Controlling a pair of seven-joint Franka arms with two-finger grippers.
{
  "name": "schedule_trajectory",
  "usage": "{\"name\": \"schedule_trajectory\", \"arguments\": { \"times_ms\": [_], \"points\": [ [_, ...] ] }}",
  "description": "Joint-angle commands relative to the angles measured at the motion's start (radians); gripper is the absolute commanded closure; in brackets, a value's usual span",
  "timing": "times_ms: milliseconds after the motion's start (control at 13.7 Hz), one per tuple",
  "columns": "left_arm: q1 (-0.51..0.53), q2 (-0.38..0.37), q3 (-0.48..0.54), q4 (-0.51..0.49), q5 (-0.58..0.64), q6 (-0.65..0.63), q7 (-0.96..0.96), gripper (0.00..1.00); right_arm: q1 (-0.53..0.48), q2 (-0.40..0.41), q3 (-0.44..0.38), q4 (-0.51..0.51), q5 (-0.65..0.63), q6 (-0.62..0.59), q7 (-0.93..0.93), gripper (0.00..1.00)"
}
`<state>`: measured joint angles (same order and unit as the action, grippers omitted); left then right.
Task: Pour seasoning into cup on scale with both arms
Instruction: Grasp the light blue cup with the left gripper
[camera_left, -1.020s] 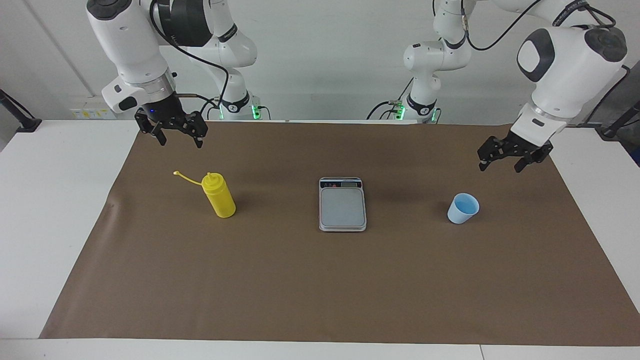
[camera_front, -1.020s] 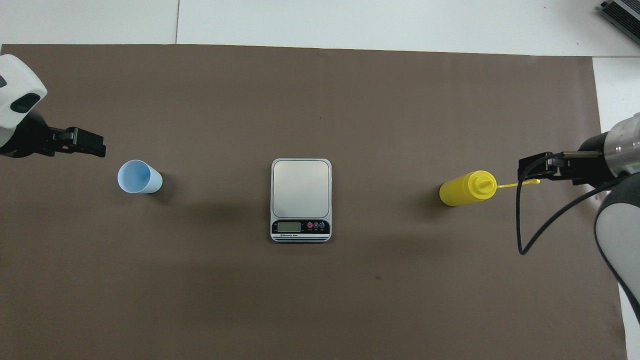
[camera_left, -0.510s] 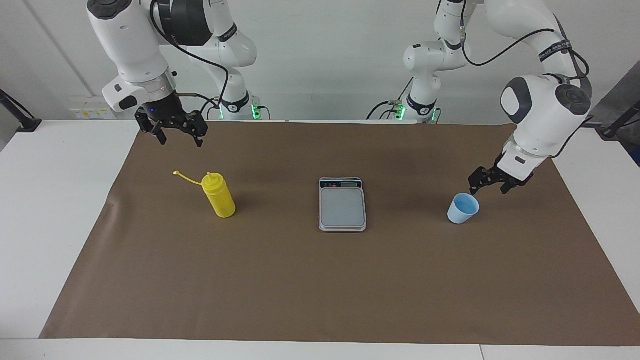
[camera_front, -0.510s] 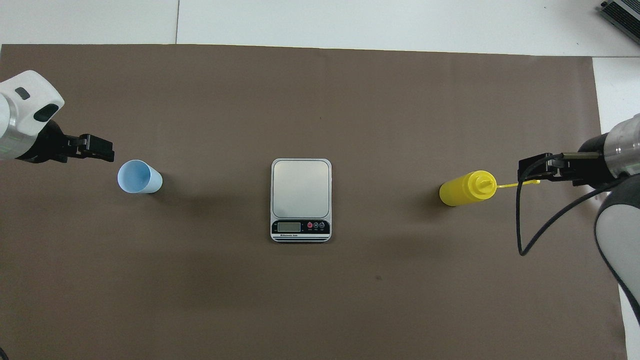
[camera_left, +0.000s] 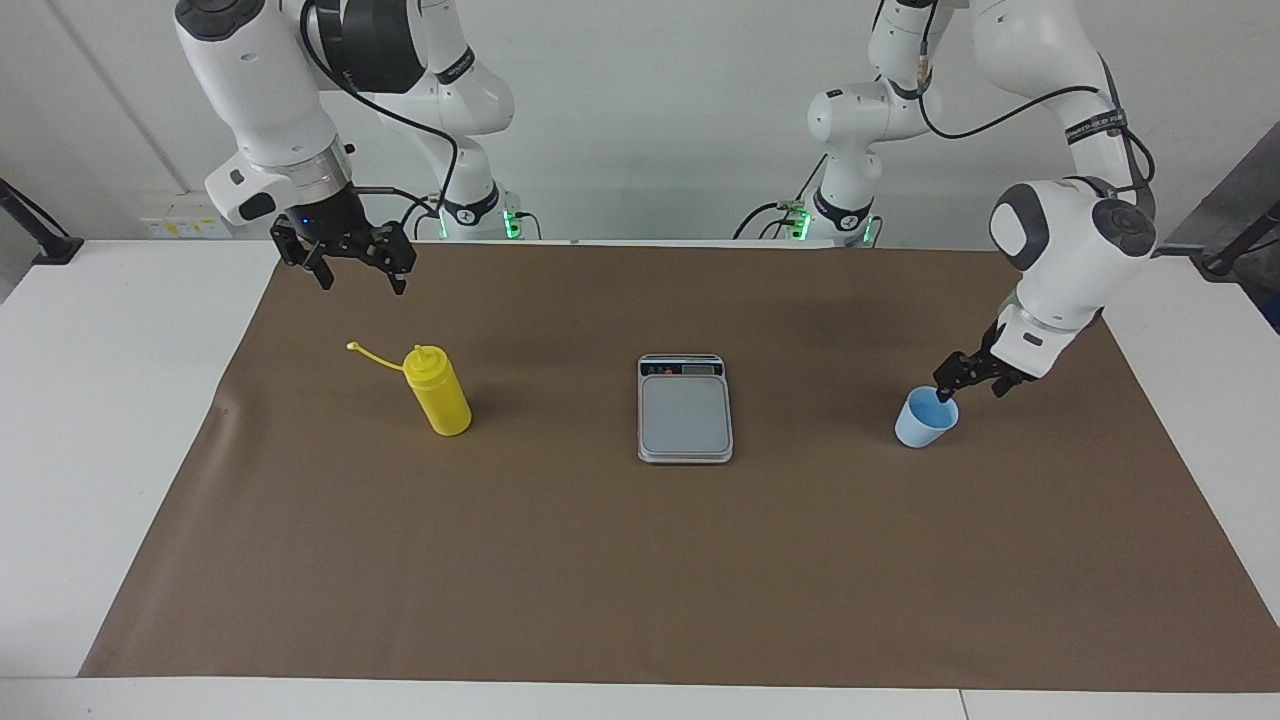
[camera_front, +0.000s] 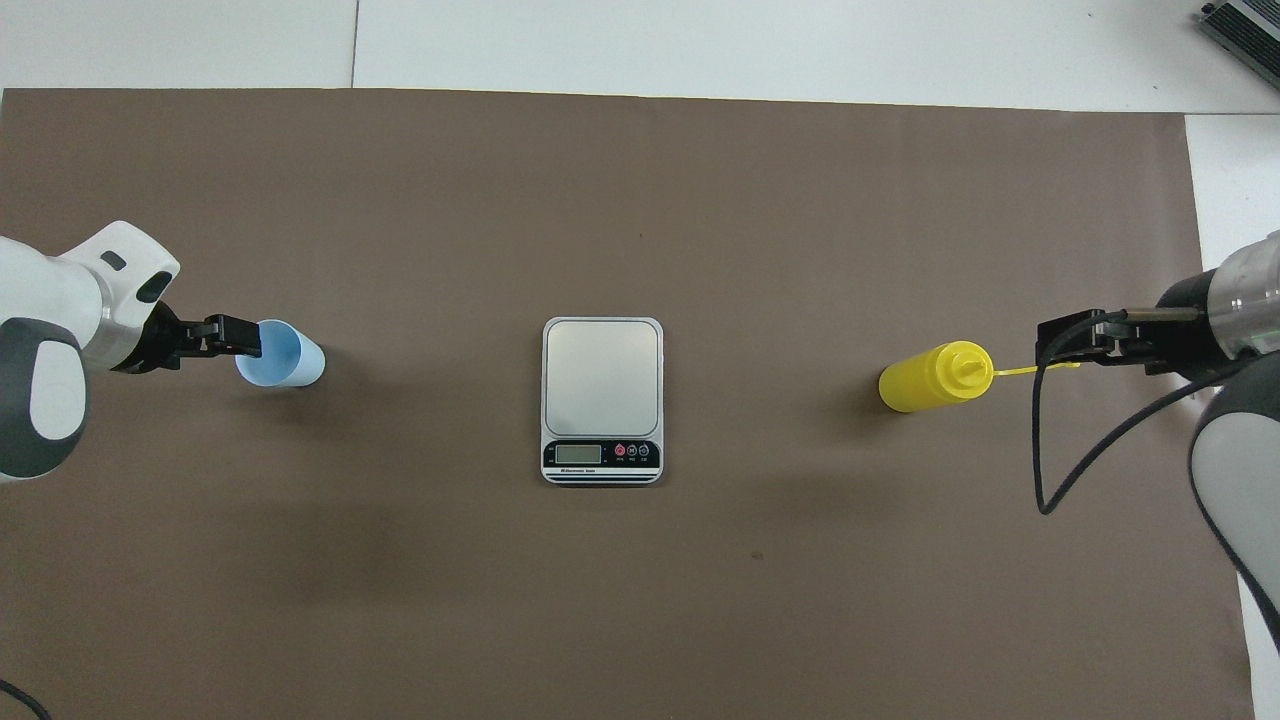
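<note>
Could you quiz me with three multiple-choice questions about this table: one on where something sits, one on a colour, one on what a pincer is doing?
1. Where is the scale?
A. Between cup and bottle
B. Under the cup
C. At the table's edge

2. What colour is the squeeze bottle?
A. Red
B. Yellow
C. Green

3. What is the left pincer doing?
A. Squeezing the bottle
B. Resting on the scale
C. Open at the cup's rim

Answers:
1 A: it lies midway, with the cup and bottle at either end.
2 B: plainly yellow.
3 C: its tips reach the blue rim; the right pincer hangs open above the mat, near the bottle.
</note>
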<state>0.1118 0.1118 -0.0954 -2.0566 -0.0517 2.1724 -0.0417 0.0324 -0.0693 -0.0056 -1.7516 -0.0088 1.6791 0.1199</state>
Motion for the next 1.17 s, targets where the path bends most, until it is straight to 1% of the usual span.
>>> {"name": "schedule_trajectory", "arguments": {
  "times_ms": [0,291,364,437,583,655,801,1092],
  "points": [
    [-0.003,0.02,-0.003,-0.037,-0.013,0.059,-0.023,0.0,-0.016,-0.024,0.007,-0.028,0.0,0.016,-0.028,0.0],
    [-0.007,0.048,-0.003,-0.037,-0.013,0.079,-0.023,0.0,-0.016,-0.026,0.007,-0.034,0.0,0.022,-0.028,0.0],
    [-0.015,0.054,-0.003,-0.042,-0.013,0.084,-0.009,0.02,-0.016,-0.027,0.007,-0.035,0.0,0.022,-0.028,0.0],
    [-0.018,0.054,-0.003,-0.049,-0.013,0.092,-0.007,0.26,-0.016,-0.029,0.007,-0.036,0.0,0.024,-0.028,0.0],
    [-0.018,0.052,-0.003,-0.06,-0.013,0.095,0.016,0.86,-0.016,-0.03,0.007,-0.04,0.0,0.028,-0.028,0.0],
    [-0.017,0.052,-0.003,-0.059,-0.013,0.092,0.034,1.0,-0.016,-0.03,0.007,-0.042,0.0,0.028,-0.028,0.0],
    [-0.018,0.054,-0.001,-0.05,-0.004,0.078,0.04,1.0,-0.016,-0.03,0.007,-0.042,0.0,0.028,-0.028,0.0],
    [-0.018,0.068,-0.001,0.033,0.001,0.018,0.058,1.0,-0.016,-0.03,0.007,-0.042,0.0,0.03,-0.028,0.0]
  ]
}}
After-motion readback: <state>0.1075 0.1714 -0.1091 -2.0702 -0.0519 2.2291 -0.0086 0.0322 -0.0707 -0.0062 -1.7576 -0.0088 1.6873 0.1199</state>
